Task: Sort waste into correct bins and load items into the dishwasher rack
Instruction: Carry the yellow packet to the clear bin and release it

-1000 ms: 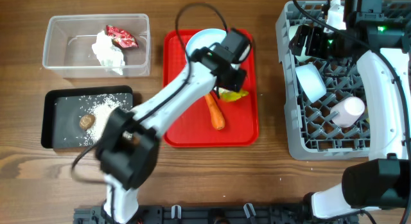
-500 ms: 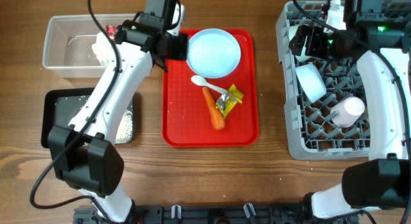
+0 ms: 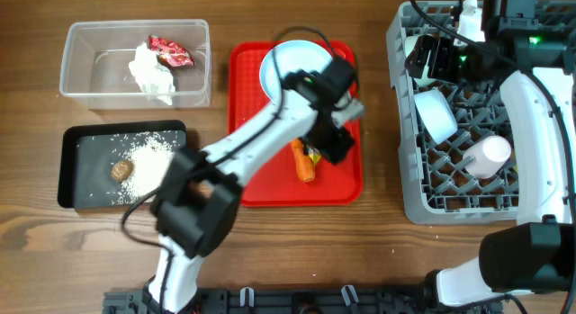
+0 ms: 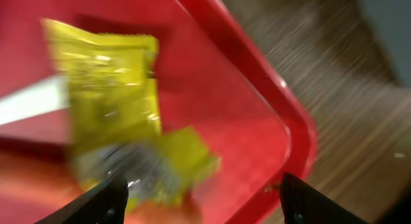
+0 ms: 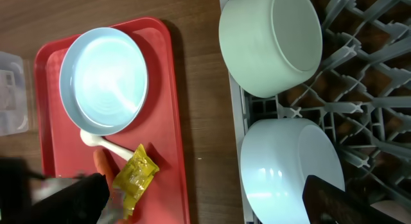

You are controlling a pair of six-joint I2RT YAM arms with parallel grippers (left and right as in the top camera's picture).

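Currently, the dishwasher rack (image 3: 409,201) is occupying the right side of the table (image 3: 270,251). It is carrying a pale green bowl and a light blue bowl (image 5: 270,41) side by side and a pale pink cup (image 3: 486,157) lying on the grid. The right gripper (image 5: 205,201) is hovering above the rack's left part. Its fingers are standing wide apart and gripping nothing.

The red tray (image 3: 337,183) is sitting at the table centre. The light blue plate (image 5: 103,79) is resting at its far end, partly hidden by the left arm in the overhead view.

The clear tub (image 3: 81,62) is sitting at the far left. The black tray (image 3: 67,170) is sitting just in front of it.

The left gripper (image 4: 205,201) is hovering over the red tray's right half. Its fingers are spread wide with nothing between them; the wrist view is blurring.

The orange carrot (image 3: 303,163) is lying on the red tray, just beside the yellow wrapper (image 4: 115,89). The white spoon (image 5: 106,144) is lying between the plate and the wrapper.

The crumpled tissue (image 3: 151,76) and red wrapper (image 3: 171,53) are lying in the clear tub. The rice grains (image 3: 148,157) and brown lump (image 3: 121,171) are lying in the black tray.
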